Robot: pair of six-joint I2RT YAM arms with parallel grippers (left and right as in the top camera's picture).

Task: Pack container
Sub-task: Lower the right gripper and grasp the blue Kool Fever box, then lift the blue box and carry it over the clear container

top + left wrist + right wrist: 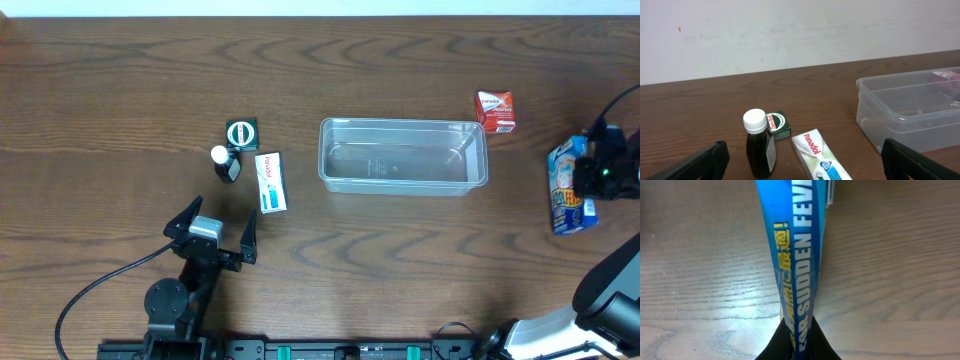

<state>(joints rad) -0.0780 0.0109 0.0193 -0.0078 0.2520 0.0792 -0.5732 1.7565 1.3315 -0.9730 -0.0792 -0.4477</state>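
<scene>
Closest to the robot's side of the wooden table (120, 80), the left gripper (218, 215) hovers with its 2 fingers spread wide, jaws released and gripping nothing. Just beyond its fingertips lies a white Panadol box (270, 182), flat on the wood with its long side running away from the robot. At the left of that box's far end stands a dark bottle (226, 163) with a white cap, upright. A small green box (241, 132) sits just behind the bottle.

Right of this group, about mid-table, the container (403, 122) rests upright with its long side running left to right. It is well apart from the left gripper and near the Panadol box without touching it.

At the right edge of the table, at about the same depth, the right gripper (799, 339) is clenched on a blue pack (795, 255). White letters on the pack read "FOR SUDDEN FEV", and it is pinched edge-on between the 2 fingers.

Farthest back, a small red box (495, 110) sits just beside the container's far right corner. Whether the 2 touch cannot be told.
</scene>
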